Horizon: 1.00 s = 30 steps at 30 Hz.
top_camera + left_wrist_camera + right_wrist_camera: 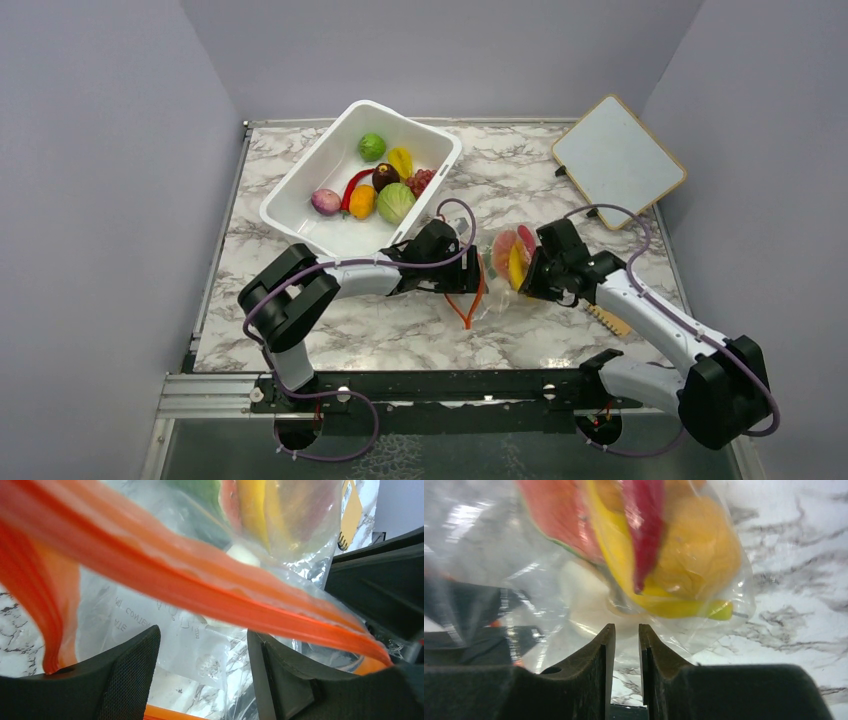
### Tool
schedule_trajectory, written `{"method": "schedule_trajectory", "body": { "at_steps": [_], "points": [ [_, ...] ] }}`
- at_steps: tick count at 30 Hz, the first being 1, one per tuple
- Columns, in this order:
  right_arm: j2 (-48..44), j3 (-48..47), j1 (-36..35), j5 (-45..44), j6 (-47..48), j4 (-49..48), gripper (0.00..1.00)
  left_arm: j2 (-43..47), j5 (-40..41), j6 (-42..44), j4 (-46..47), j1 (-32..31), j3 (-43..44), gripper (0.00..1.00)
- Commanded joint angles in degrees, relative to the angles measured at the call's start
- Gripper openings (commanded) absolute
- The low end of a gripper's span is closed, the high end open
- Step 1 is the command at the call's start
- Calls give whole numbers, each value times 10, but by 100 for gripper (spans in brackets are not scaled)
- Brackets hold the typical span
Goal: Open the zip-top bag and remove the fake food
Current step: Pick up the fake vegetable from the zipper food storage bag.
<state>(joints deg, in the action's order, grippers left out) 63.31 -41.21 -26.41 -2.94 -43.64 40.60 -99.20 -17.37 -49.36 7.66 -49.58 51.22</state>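
The zip-top bag [505, 262] stands crumpled between my two grippers at the table's middle. Its orange-red zip strip [470, 305] hangs open toward the front. The fake food sits inside it: a yellow banana [664, 605], a watermelon slice [559, 515] and a round orange piece [701, 550]. My left gripper [204, 640] is at the bag's mouth with its jaws wide apart. Loose clear film lies between them and the zip strip [200, 590] crosses above. My right gripper [627, 630] is on the bag's far end, jaws nearly together, with no film pinched between them.
A white tub [300, 195] stands at the back left, holding a green cabbage, a lime, a purple onion and other toy food. A white board [617, 160] leans at the back right corner. A small tan strip [610, 322] lies under the right arm. Grey walls enclose the table.
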Motion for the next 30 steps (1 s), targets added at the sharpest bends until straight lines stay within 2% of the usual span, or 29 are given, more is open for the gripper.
{"method": "schedule_trajectory", "body": {
  "at_steps": [1, 8, 13, 17, 22, 30],
  "points": [
    [-4, 60, 1, 35, -65, -45, 25, -14, -28, 1, 27, -1, 2, 67],
    [3, 98, 1, 69, -87, -112, 25, -11, -30, 4, 25, -2, 1, 73],
    [-2, 51, 1, 56, -55, -66, 25, -10, -18, 0, 15, -2, -5, 76],
    [-24, 6, 1, 1, -38, -15, 25, -17, -10, -8, 10, -2, 2, 76],
    [-38, 10, 1, -20, -30, -32, 25, -22, -9, -15, 8, -1, 6, 74],
    [93, 56, 1, 69, -37, -127, 21, -28, -5, -14, -6, -1, 11, 74]
  ]
}}
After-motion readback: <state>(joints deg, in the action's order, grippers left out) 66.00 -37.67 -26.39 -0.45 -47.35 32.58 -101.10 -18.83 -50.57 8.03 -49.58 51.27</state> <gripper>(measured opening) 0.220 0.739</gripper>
